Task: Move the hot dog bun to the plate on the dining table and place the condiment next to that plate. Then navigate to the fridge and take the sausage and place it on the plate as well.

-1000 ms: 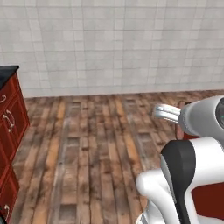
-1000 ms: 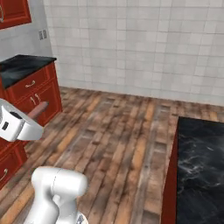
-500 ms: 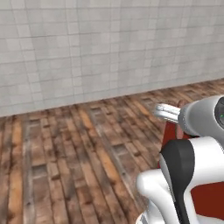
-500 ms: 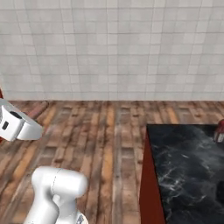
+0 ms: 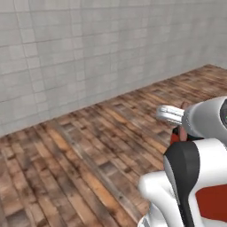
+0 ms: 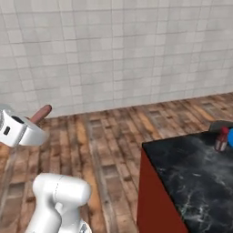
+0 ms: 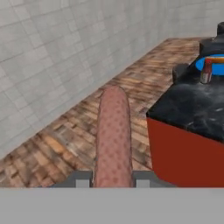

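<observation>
My gripper is shut on the sausage, a reddish-brown rod that sticks straight out between the two fingertips. From the right base camera the sausage pokes out past the white hand, over the wooden floor. The dining table, black marble on a red base, lies ahead to the right. On it stand the blue plate and, beside it, the condiment. An orange strip at the plate's far side may be the hot dog bun. The condiment also stands near the dining table's far edge.
A grey tiled wall closes off the far side, with open wooden floor before it. Dark rounded shapes stand beyond the table. The table's red side is close on the right.
The whole picture has swung as the base turns: the red-drawered counter has left both base views and the dining table has come further in. The sausage stays in the shut gripper.
</observation>
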{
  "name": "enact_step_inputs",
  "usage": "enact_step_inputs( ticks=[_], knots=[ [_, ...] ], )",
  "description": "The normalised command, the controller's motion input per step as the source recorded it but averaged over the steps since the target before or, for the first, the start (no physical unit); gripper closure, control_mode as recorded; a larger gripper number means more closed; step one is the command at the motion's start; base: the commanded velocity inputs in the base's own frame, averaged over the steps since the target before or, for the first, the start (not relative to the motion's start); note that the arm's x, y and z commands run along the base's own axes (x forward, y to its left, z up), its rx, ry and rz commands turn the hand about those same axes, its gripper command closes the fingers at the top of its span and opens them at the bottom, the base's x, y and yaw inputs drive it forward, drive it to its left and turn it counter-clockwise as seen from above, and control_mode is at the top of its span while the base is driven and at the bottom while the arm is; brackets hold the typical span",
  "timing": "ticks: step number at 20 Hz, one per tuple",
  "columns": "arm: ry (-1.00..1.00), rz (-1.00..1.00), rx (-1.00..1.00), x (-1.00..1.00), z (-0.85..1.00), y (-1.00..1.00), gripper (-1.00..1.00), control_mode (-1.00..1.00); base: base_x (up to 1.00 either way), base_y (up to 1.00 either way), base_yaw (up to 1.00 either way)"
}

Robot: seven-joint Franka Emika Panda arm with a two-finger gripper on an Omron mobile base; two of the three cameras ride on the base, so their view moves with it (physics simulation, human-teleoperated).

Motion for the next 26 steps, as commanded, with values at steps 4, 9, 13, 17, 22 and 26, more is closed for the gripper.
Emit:
enact_step_inputs(
  ticks=[4,9,13,17,22,26],
  knots=[
    [0.0,0.0,0.0,0.0,0.0,0.0,1.0,1.0,0.57,0.81,-0.53],
    [0.0,0.0,0.0,0.0,0.0,0.0,1.0,1.0,0.56,0.8,-0.53],
    [0.0,0.0,0.0,0.0,0.0,0.0,1.0,1.0,0.58,0.77,-0.55],
    [0.0,0.0,0.0,0.0,0.0,0.0,1.0,1.0,0.56,0.76,-0.55],
    [0.0,0.0,0.0,0.0,0.0,0.0,1.0,1.0,0.56,0.7,-0.55],
    [0.0,0.0,0.0,0.0,0.0,0.0,1.0,1.0,0.57,0.7,-0.56]
  ],
)
